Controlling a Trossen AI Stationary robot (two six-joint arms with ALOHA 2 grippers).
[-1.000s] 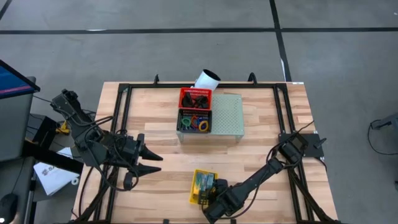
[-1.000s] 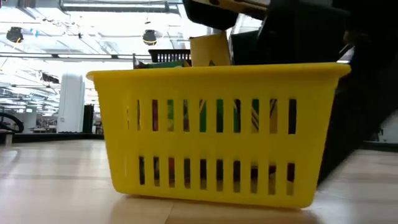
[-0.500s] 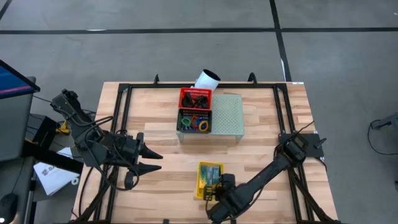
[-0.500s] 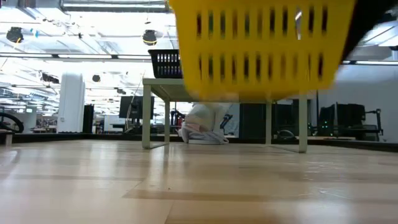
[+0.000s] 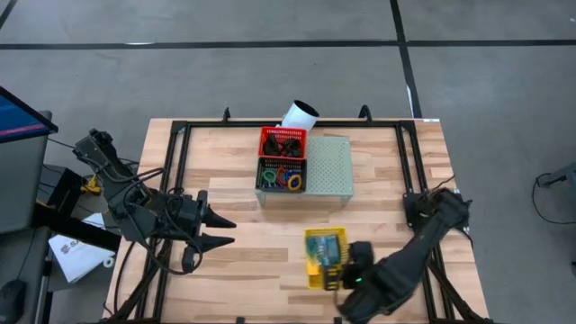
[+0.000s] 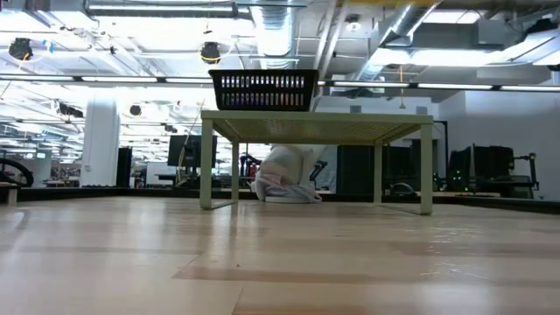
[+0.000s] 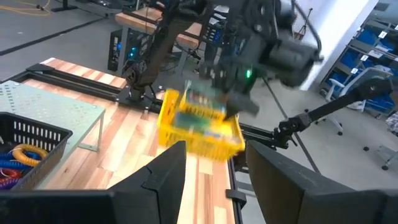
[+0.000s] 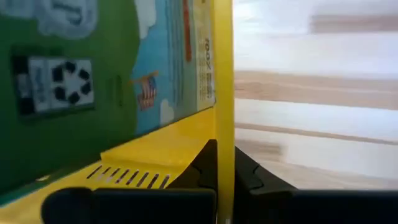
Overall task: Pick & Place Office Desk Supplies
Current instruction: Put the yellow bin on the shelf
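high view: we look straight down on the whole wooden table [image 5: 243,261] and both arms.
low view: we sit at tabletop height, facing the green stand [image 6: 315,127].
left wrist view: we look across at the yellow basket [image 7: 199,124], shared with high.
right wrist view: we press close against that basket's wall.

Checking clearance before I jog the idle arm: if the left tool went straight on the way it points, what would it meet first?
Probably the yellow basket, which the right tool holds off the table; it hangs ahead of the left tool. Depth is unclear, so it might pass underneath.
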